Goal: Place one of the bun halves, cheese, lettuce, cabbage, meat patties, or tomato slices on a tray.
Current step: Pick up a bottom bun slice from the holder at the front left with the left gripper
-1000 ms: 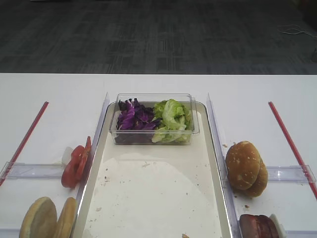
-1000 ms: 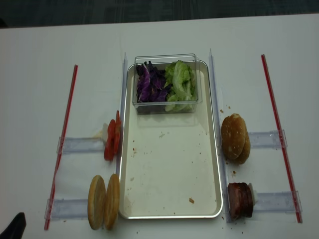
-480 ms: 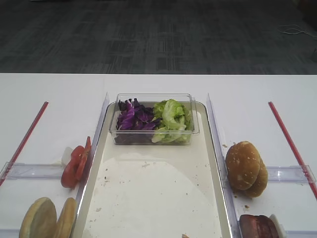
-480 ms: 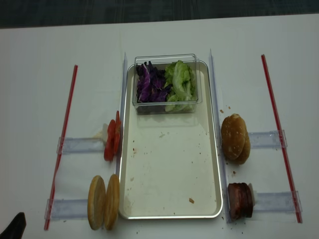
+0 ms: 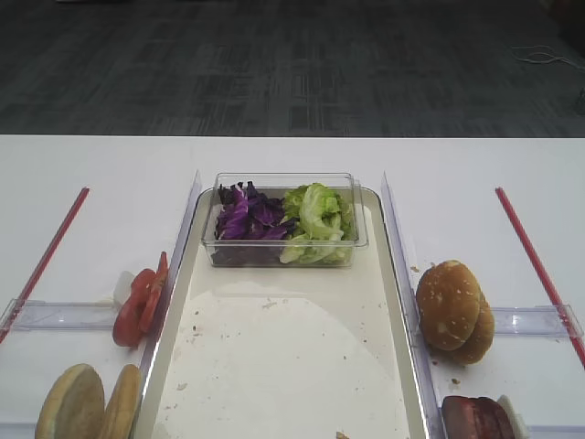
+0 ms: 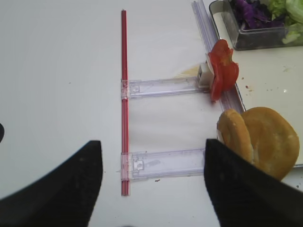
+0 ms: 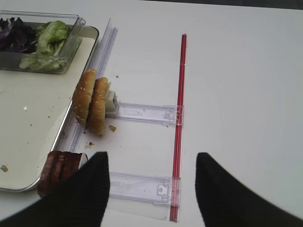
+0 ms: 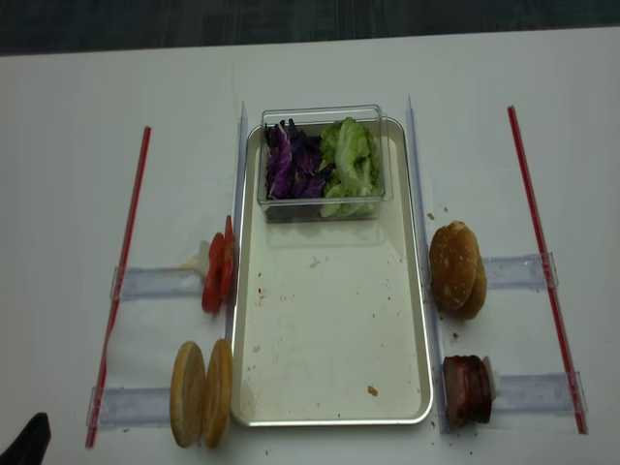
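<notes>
The long silver-rimmed tray lies in the middle, its floor bare but for crumbs. Two bun halves stand on edge at its near left corner, with tomato slices just beyond them. Meat patties stand at the near right. Lettuce and cabbage fill a clear box at the tray's far end. No cheese shows. My left gripper is open over a plastic rail left of the bun halves. My right gripper is open right of the patties. Both hold nothing.
Domed speckled bun tops stand right of the tray. Clear plastic rails and red strips lie on the white table on both sides. The clear box takes up the tray's far end.
</notes>
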